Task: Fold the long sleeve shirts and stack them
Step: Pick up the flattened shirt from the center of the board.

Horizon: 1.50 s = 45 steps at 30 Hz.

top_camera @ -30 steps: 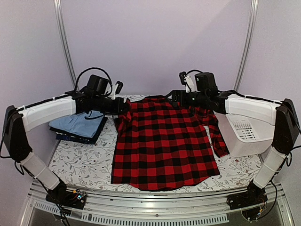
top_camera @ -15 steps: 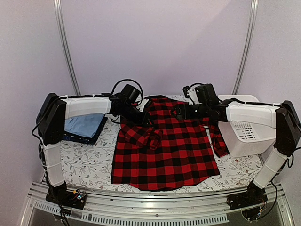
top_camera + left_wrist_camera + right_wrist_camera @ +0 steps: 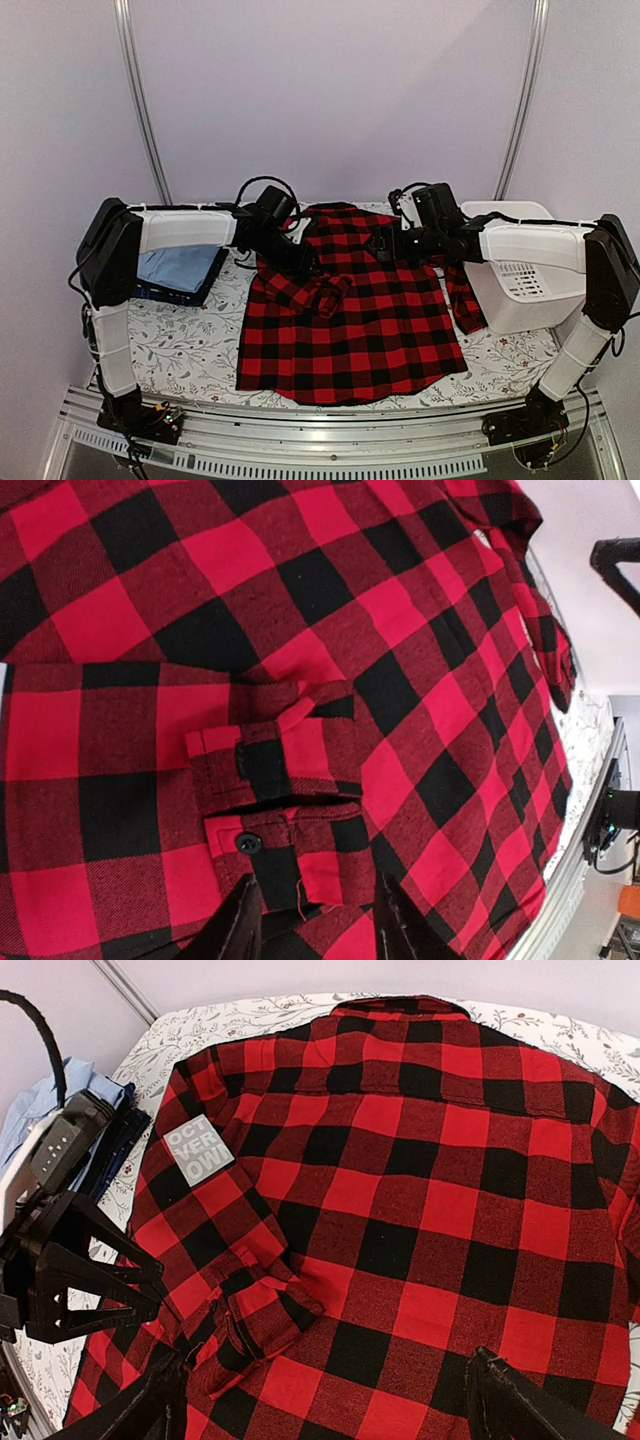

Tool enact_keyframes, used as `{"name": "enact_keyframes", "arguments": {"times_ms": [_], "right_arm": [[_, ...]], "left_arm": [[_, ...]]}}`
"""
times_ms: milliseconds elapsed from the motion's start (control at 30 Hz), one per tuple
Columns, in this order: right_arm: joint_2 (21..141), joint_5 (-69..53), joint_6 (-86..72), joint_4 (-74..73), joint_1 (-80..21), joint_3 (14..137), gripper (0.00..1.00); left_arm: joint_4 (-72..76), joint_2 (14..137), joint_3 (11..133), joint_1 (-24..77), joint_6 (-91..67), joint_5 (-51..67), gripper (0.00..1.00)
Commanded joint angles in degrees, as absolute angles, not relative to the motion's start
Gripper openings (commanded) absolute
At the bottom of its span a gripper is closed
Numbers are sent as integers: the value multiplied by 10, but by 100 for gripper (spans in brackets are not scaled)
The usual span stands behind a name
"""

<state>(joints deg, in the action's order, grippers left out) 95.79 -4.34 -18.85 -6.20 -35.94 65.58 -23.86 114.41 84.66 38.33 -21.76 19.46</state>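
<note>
Now our left gripper (image 3: 316, 900) has laid the cuff (image 3: 275, 800) across the flannel shirt (image 3: 350, 320), jaws parting in release; our right gripper (image 3: 327, 1365) hangs wide, empty; same sleeve next.

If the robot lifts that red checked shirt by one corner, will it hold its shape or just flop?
Probably flop: the red-and-black checked flannel shirt lies flat, and its folded-over sleeve cuff has bunched into soft creases. Likely light for its size, being thin cloth. Its matte weave suggests it would drag rather than slide.
</note>
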Motion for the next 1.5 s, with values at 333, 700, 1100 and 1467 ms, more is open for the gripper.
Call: {"name": "enact_keyframes", "arguments": {"times_ms": [333, 700, 1100, 1467], "right_arm": [[934, -27, -198, -61, -363, 640, 95], [932, -30, -200, -57, -363, 637, 94], [933, -32, -200, -57, -363, 638, 94], [952, -64, -205, -51, -363, 637, 94]], "left_arm": [[-245, 1212, 823, 385, -253, 161, 38], [-259, 1227, 837, 406, -250, 147, 44], [-234, 1215, 852, 420, -264, 202, 13], [-178, 1191, 855, 432, -260, 248, 0]]}}
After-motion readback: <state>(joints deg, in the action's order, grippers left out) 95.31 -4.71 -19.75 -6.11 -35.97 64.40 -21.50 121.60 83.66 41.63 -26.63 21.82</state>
